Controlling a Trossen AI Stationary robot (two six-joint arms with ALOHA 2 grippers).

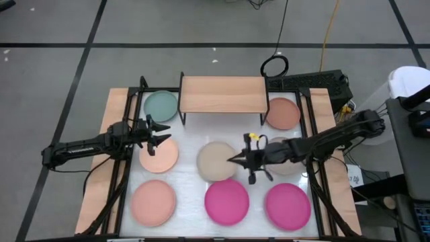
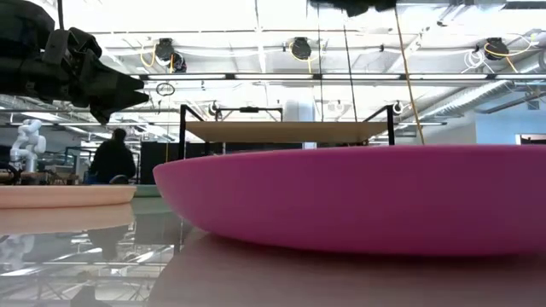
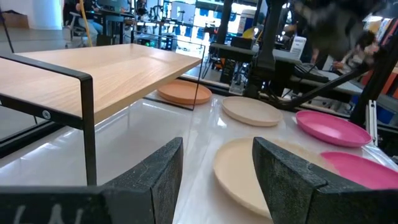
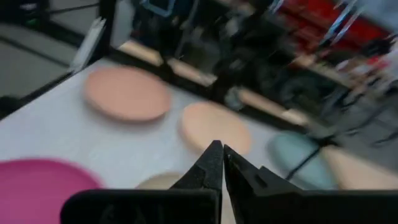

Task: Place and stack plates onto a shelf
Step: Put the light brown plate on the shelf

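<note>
The shelf [image 1: 222, 94] stands at the table's far middle, its wooden top bare [image 3: 106, 68]. Several plates lie flat on the table: teal [image 1: 161, 105] and peach [image 1: 282, 113] on either side of the shelf; peach [image 1: 159, 154] and two beige [image 1: 216, 160] [image 1: 285, 161] in the middle row; salmon [image 1: 153, 202] and two magenta [image 1: 227, 200] [image 1: 287, 205] near. My left gripper [image 1: 158, 134] [image 3: 217, 168] hovers open over the middle-row peach plate's far edge. My right gripper [image 1: 235, 160] [image 4: 222, 163] is shut, above the central beige plate's right edge.
Black frame rails [image 1: 127, 134] run along the table's left and right sides. The right arm [image 1: 322, 141] reaches over the right beige plate. In the low view a magenta plate [image 2: 358, 196] fills the foreground, with the shelf [image 2: 286, 130] behind it. A person [image 2: 111, 158] stands far off.
</note>
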